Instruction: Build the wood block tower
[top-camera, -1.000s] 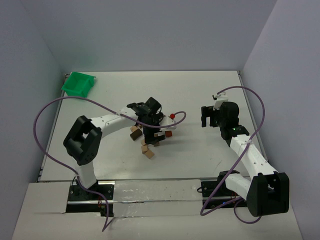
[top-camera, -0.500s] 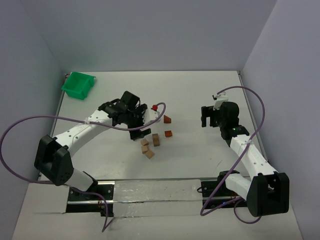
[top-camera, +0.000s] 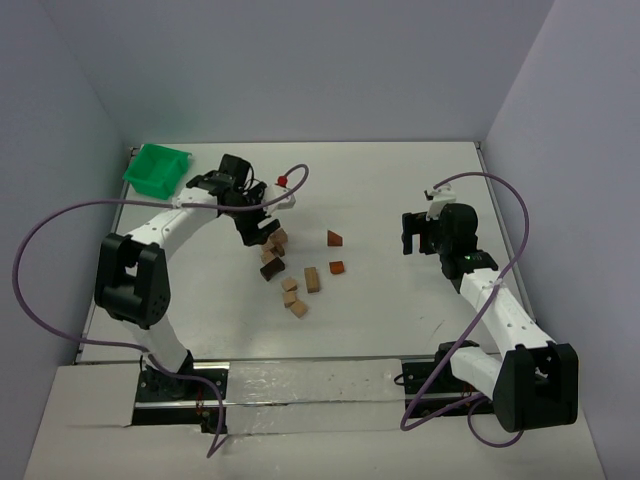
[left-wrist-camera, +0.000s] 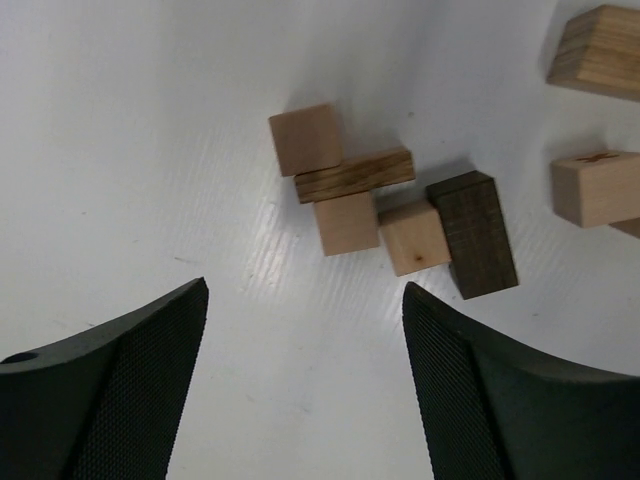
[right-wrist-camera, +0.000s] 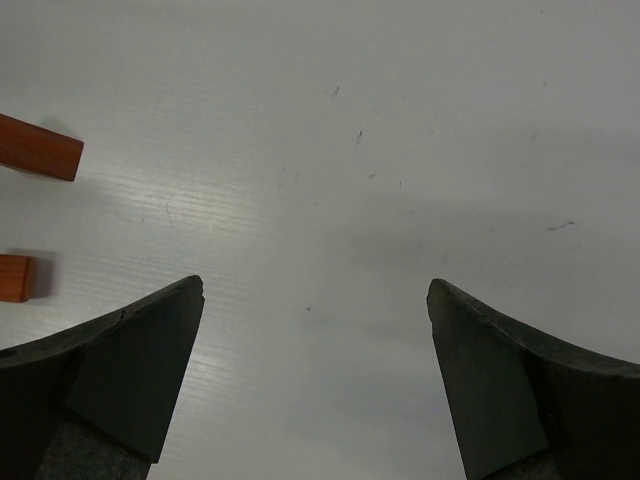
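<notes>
The wood blocks lie loose on the white table (top-camera: 400, 190); no upright tower shows. In the left wrist view a tan cube (left-wrist-camera: 306, 140), a brown cuboid (left-wrist-camera: 354, 175), two more tan cubes (left-wrist-camera: 346, 223) and a dark cuboid (left-wrist-camera: 474, 233) touch in a flat cluster (top-camera: 275, 245). My left gripper (top-camera: 252, 222) (left-wrist-camera: 304, 290) hovers just behind-left of that cluster, open, with nothing between its fingers. Other tan blocks (top-camera: 295, 297) lie nearer. A reddish wedge (top-camera: 334, 238) (right-wrist-camera: 38, 147) and a reddish cube (top-camera: 338, 267) (right-wrist-camera: 15, 277) sit to the right. My right gripper (top-camera: 415, 232) (right-wrist-camera: 315, 285) is open over bare table.
A green plastic bin (top-camera: 157, 168) stands at the back left corner, close behind the left arm. Purple cables loop beside both arms. Walls close the table on three sides.
The left arm has swung from over the middle blocks toward the back left, uncovering the cluster. Its jaws have narrowed slightly. The right arm has not moved.
</notes>
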